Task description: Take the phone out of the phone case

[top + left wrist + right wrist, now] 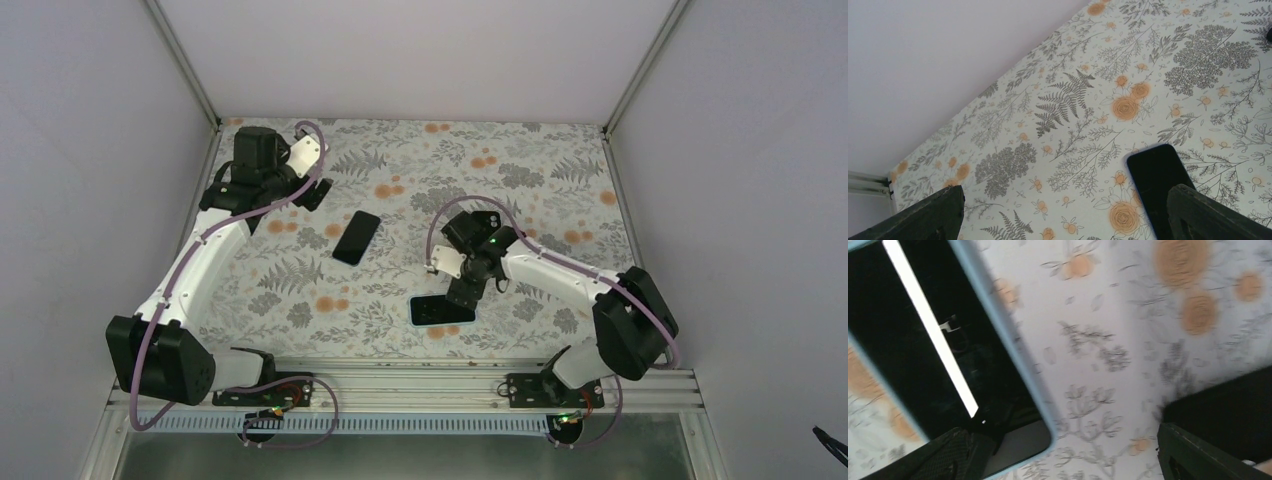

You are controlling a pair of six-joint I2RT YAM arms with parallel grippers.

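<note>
- The phone [903, 365] we take to be the glossy dark face that mirrors a bright strip of light; it lies flat inside the phone case [998, 330], a pale-blue rim closed around it on every side we can see.
- Case and phone lie together on the flowered table [560, 170], near its front edge and just ahead of the right arm's base.
- The right gripper [463, 292] hangs low over the far right end of the case. Its fingers stand wide apart and nothing is clamped between them. In the wrist view one corner of the case lies beside one finger, but we cannot tell whether they touch.
- A bare black slab [357, 237], phone-shaped, lies well apart toward the left arm. We cannot tell what it is.
- The left gripper [1064, 205] is raised near the far left corner, fingers fully spread and empty. One end of the slab shows beside one finger.
- Step in hand, as we judge it: the approach to the case, with no hold taken yet.
- The next move calls for one gripper to pin or pinch the rim while a corner is peeled back from the phone. The rim is thin and looks soft, so a slip off its edge is the likely fault.
</note>
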